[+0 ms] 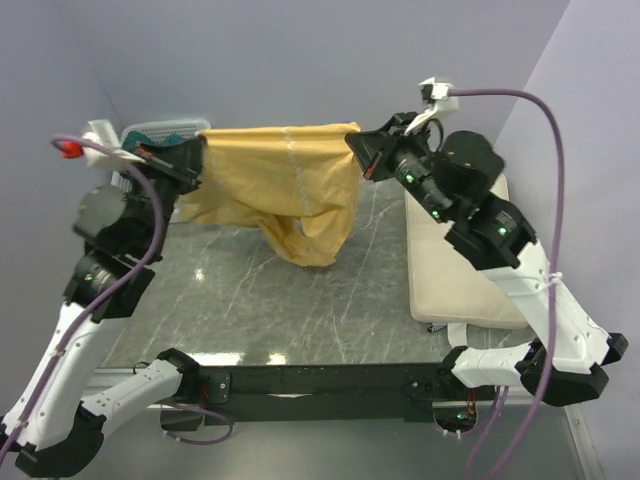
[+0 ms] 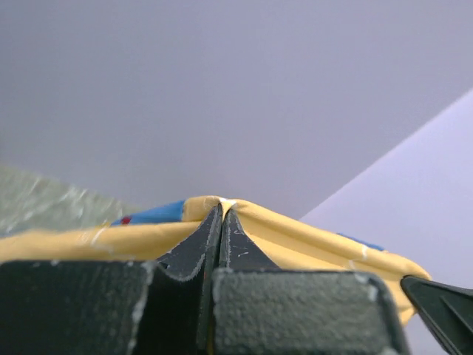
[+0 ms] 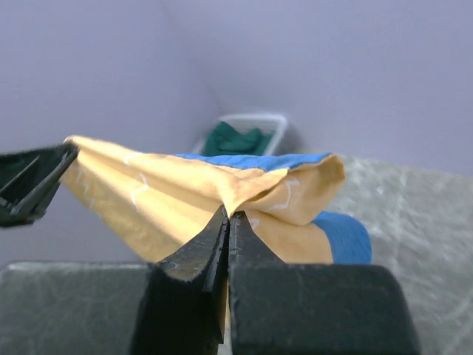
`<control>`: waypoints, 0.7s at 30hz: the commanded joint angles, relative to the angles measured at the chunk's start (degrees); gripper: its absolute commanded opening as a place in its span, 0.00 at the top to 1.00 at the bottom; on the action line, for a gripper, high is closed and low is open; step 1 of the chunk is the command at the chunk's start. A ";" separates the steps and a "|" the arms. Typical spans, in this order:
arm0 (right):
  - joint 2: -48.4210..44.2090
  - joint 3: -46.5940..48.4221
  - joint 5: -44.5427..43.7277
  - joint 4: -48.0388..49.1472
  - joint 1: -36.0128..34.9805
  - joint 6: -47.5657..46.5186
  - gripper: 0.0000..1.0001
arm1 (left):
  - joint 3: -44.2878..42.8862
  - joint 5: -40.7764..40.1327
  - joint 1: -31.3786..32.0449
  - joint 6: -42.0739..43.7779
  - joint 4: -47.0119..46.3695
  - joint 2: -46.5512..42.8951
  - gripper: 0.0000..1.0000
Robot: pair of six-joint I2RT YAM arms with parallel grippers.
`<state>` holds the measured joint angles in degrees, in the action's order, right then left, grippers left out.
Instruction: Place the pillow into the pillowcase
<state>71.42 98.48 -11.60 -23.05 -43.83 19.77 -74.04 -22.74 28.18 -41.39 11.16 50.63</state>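
Two grippers hold one pillowcase stretched in the air above one marble table, mustard side showing. The left gripper has its jaws pressed together on the case's left edge, with one basket behind it. The right gripper pinches the right edge likewise. One pillow lies flat along the table's right side, outside the case.
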 commanded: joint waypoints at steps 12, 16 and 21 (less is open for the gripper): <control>5.65 -3.00 -5.57 -1.21 13.48 -4.24 1.00 | -13.78 7.88 -2.61 6.94 8.44 17.30 0.83; 19.14 -6.11 0.51 1.08 23.69 -2.02 0.90 | -7.81 8.94 -2.61 2.99 8.44 20.47 0.28; 27.02 -1.78 2.62 -5.52 26.08 -0.88 0.52 | 1.25 1.33 -2.52 -2.54 10.80 15.91 0.14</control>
<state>96.97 95.04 -11.09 -23.66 -18.13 17.74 -76.86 -14.09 25.65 -38.35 21.39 73.54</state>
